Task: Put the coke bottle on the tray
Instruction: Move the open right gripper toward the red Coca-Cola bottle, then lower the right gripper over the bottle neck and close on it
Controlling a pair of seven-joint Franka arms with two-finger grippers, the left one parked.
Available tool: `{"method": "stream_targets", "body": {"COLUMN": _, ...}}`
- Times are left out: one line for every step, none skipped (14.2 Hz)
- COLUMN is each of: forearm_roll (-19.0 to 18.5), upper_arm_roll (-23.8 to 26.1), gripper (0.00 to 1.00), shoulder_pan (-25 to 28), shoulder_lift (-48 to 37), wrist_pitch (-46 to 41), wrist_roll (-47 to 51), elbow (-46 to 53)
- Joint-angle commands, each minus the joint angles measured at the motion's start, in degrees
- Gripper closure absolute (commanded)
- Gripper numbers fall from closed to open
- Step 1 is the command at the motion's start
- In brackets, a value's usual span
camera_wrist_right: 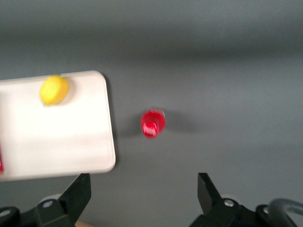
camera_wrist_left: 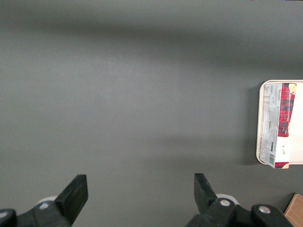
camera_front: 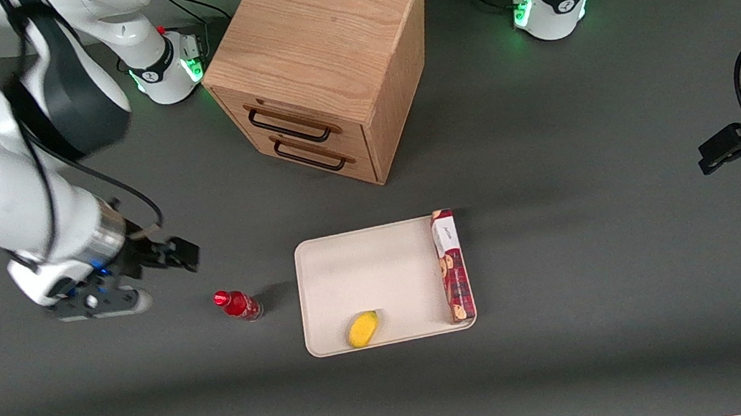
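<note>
The coke bottle (camera_front: pixel 238 305), tiny with a red cap and red label, stands on the grey table beside the tray, toward the working arm's end. It also shows in the right wrist view (camera_wrist_right: pixel 152 124), seen from above. The cream-white tray (camera_front: pixel 364 267) lies flat; its rounded corner shows in the right wrist view (camera_wrist_right: pixel 71 142). My right gripper (camera_front: pixel 185 254) hovers above the table, a little farther from the front camera than the bottle and apart from it. It is open and empty, and the bottle lies ahead of the open jaws (camera_wrist_right: pixel 143 189).
A yellow fruit (camera_front: pixel 363 329) lies on the tray's near edge and shows in the right wrist view (camera_wrist_right: pixel 54 89). A long red biscuit box (camera_front: pixel 452 265) lies along the tray's edge toward the parked arm. A wooden drawer cabinet (camera_front: pixel 321 62) stands farther back.
</note>
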Motion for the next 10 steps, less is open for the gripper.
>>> {"method": "stream_targets", "body": {"forearm_roll": -5.38, "upper_arm_roll": 0.46, "gripper": 0.00, "shoulder_pan": 0.08, "shoulder_lift": 4.36, "wrist_pitch": 8.49, "wrist_roll": 5.30, "elbow": -2.95}}
{"method": "stream_targets", "body": {"forearm_roll": -6.27, "upper_arm_roll": 0.46, "gripper": 0.00, "shoulder_pan": 0.07, "shoulder_lift": 5.50, "wrist_pitch": 11.75, "wrist_roll": 6.36, "elbow": -4.53}}
{"method": "stream_targets", "body": {"forearm_roll": -6.89, "upper_arm_roll": 0.37, "gripper": 0.00, "shoulder_pan": -0.01, "shoulder_lift": 6.56, "wrist_pitch": 14.22, "wrist_roll": 6.45, "elbow": -5.94}}
{"method": "stream_targets", "body": {"forearm_roll": -7.42, "upper_arm_roll": 0.20, "gripper": 0.00, "shoulder_pan": -0.01, "shoulder_lift": 7.61, "wrist_pitch": 15.81, "wrist_roll": 7.33, "elbow": -6.74}}
{"method": "stream_targets", "body": {"forearm_roll": -7.42, "upper_arm_roll": 0.02, "gripper": 0.00, "shoulder_pan": -0.10, "shoulder_lift": 8.32, "wrist_pitch": 16.52, "wrist_roll": 7.94, "elbow": -7.27}}
{"method": "stream_targets", "body": {"forearm_roll": -7.42, "upper_arm_roll": -0.07, "gripper": 0.00, "shoulder_pan": -0.19, "shoulder_lift": 8.59, "wrist_pitch": 16.62, "wrist_roll": 8.04, "elbow": -7.71}}
{"method": "stream_targets", "body": {"forearm_roll": -7.34, "upper_arm_roll": -0.07, "gripper": 0.00, "shoulder_pan": -0.45, "shoulder_lift": 8.59, "wrist_pitch": 16.70, "wrist_roll": 8.12, "elbow": -8.76}}
{"method": "stream_targets", "body": {"forearm_roll": -7.34, "upper_arm_roll": -0.07, "gripper": 0.00, "shoulder_pan": -0.63, "shoulder_lift": 8.33, "wrist_pitch": 16.70, "wrist_roll": 8.13, "elbow": -9.90}}
{"method": "stream_targets", "body": {"forearm_roll": -7.33, "upper_arm_roll": -0.15, "gripper": 0.03, "shoulder_pan": -0.63, "shoulder_lift": 7.80, "wrist_pitch": 16.79, "wrist_roll": 8.13, "elbow": -10.69}}
{"method": "stream_targets", "body": {"forearm_roll": -7.33, "upper_arm_roll": -0.07, "gripper": 0.15, "shoulder_pan": -0.63, "shoulder_lift": 7.36, "wrist_pitch": 16.79, "wrist_roll": 8.13, "elbow": -11.22}}
